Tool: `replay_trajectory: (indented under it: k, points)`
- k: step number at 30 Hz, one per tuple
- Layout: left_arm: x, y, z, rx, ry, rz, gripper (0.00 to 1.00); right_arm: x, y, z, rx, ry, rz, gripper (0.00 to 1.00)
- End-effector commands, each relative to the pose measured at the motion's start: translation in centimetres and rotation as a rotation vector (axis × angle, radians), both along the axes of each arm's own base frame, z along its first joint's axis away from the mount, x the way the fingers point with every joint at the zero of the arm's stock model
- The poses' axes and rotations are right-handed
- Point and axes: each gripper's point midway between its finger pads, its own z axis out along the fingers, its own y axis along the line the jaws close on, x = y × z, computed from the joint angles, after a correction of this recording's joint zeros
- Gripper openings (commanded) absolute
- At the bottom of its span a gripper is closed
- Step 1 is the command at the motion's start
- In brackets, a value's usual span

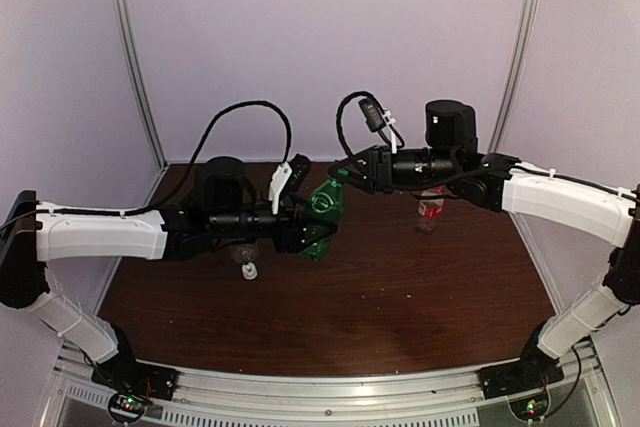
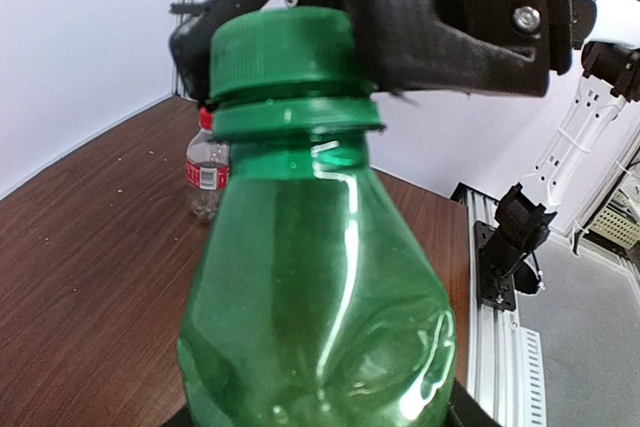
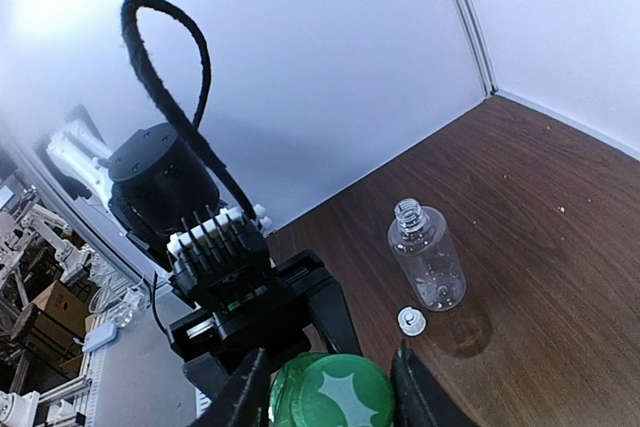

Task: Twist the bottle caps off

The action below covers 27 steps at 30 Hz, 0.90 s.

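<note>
from the top view the clear bottle (image 1: 246,251) is half hidden under my left arm, left of the table's (image 1: 400,297) middle. the left gripper's (image 1: 305,233) fingers are cut off in its own wrist view. i can only just read the red cap (image 2: 206,119).

both arms reach inward and meet over the middle, toward the far edge. the left gripper is clamped on the lower body of the green bottle (image 1: 322,219), holding it off the table and tilted. the right gripper (image 1: 347,174) comes in from the right, its fingers closing on the sides of the green cap (image 2: 285,47).

i count three bottles and three caps. the red-label bottle (image 1: 430,209) stands capped near the far edge, right of middle. the white cap (image 3: 411,320) lies on the table just beside the open clear bottle.
</note>
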Motion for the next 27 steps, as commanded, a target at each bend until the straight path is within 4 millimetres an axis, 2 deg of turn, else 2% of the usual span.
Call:
replay_trajectory:
  k: [1, 9, 17, 20, 25, 27]
  points:
    - [0.0, -0.4, 1.0, -0.047, -0.019, -0.008, 0.34, -0.1, 0.6, 0.9, 0.030, -0.015, 0.009, 0.36]
    - [-0.2, -0.4, 0.9, -0.053, -0.017, -0.015, 0.34, -0.1, 0.8, 0.5, 0.031, -0.008, 0.020, 0.09]
    - [-1.1, -0.4, 1.7, -0.093, -0.020, -0.058, 0.33, -0.7, 0.8, 0.8, 0.037, -0.066, 0.054, 0.02]
    - [-2.7, -0.6, 2.4, -0.129, -0.028, -0.151, 0.33, -2.2, 1.2, 1.1, 0.048, -0.118, 0.160, 0.01]
    - [-7.1, -0.2, 4.4, -0.235, -0.033, -0.393, 0.33, -6.1, 1.4, 0.9, 0.080, -0.213, 0.432, 0.02]
    - [-8.3, 0.3, 5.1, -0.274, -0.046, -0.456, 0.33, -7.0, 1.2, 0.6, 0.089, -0.236, 0.503, 0.03]
